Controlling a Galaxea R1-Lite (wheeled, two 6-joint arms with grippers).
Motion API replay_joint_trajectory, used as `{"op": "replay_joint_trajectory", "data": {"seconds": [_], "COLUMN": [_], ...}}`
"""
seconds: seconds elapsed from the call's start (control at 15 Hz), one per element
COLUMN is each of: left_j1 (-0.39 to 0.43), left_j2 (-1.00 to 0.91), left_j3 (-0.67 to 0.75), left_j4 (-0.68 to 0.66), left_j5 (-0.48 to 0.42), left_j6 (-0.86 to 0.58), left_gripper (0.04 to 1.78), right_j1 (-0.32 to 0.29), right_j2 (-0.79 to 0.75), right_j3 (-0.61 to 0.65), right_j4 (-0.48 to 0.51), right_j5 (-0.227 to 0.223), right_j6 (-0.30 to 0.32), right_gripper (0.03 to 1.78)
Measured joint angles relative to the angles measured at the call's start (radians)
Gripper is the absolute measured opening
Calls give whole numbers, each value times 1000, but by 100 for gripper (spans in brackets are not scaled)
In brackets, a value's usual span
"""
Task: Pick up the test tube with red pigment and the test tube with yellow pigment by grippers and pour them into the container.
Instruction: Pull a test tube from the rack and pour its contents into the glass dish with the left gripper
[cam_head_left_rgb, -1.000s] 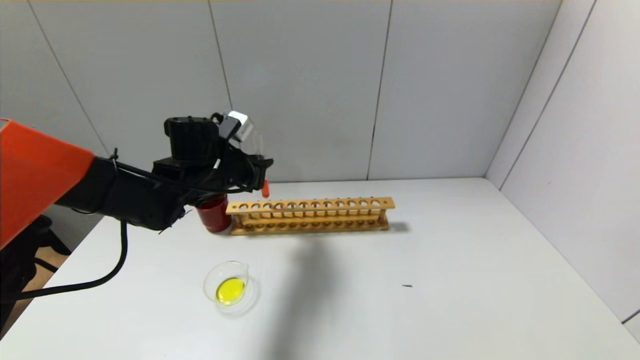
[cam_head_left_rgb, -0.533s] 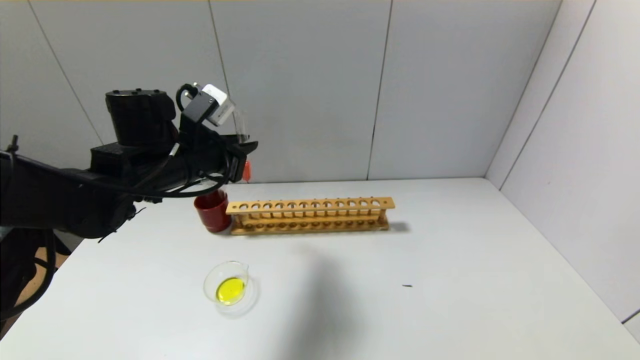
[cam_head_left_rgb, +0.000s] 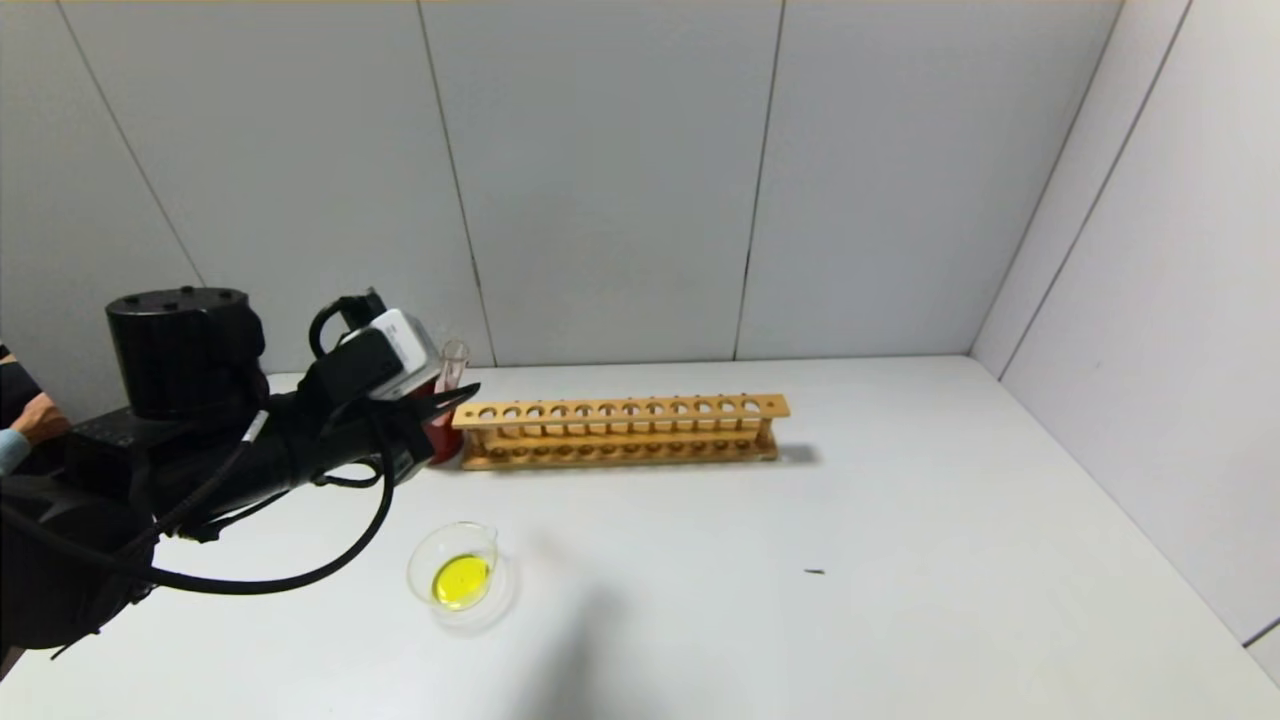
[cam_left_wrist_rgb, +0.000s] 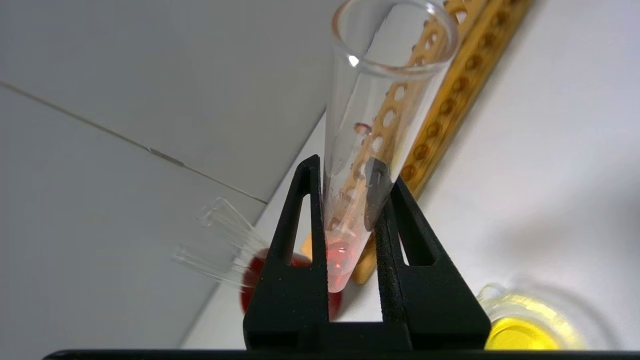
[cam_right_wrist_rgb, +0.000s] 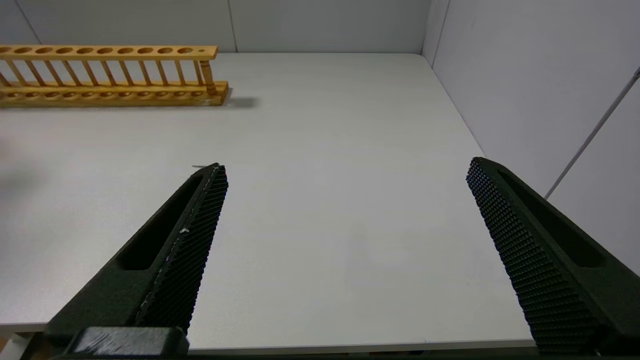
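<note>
The left gripper (cam_head_left_rgb: 450, 395) is hanging over the left end of the white table (cam_head_left_rgb: 900, 560), just in front of the dark red cup (cam_head_left_rgb: 440, 440) and beside the left end of the wooden rack (cam_head_left_rgb: 620, 430). From the head camera only the open mouth of the red tube (cam_head_left_rgb: 452, 362) is showing above the black fingers, so the grip itself is hard to read there. The left wrist camera is making it plain: the left gripper (cam_left_wrist_rgb: 350, 170) is clamping the red tube (cam_left_wrist_rgb: 370, 120) between both fingers, near its rounded bottom, where a little red-orange liquid is sitting. That same view is also showing several clear tubes (cam_left_wrist_rgb: 220, 245) sticking out of the cup (cam_left_wrist_rgb: 255, 270), which the head camera is not showing.

The glass dish (cam_head_left_rgb: 455, 575) is sitting nearer the robot than the cup, well apart from the tube, holding a pool of yellow liquid; the left wrist camera is catching only its edge (cam_left_wrist_rgb: 530, 320).

The right gripper (cam_right_wrist_rgb: 345, 170) is appearing in its own wrist camera alone, spread wide above bare table, with the rack's right end (cam_right_wrist_rgb: 150, 75) far off.
</note>
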Motion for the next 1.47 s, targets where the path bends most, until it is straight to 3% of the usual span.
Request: {"op": "replay_joint_trajectory", "data": {"seconds": [0.2, 0.47, 0.93, 1.47], "left_j1": [82, 137, 212, 252], "left_j2": [22, 52, 96, 157], "left_j3": [53, 98, 161, 135], "left_j4": [-44, -45, -31, -28], "left_j5": [-144, -236, -297, -322], "left_j6": [210, 398, 693, 864], "left_gripper": [32, 32, 32, 32], "right_j1": [0, 0, 0, 0], "right_j2": [0, 0, 0, 0], "right_j3": [0, 0, 0, 0], "right_j4": [0, 0, 0, 0], "right_j5": [0, 0, 0, 0], "right_j6": [0, 0, 0, 0], "right_gripper": [175, 175, 175, 175]}}
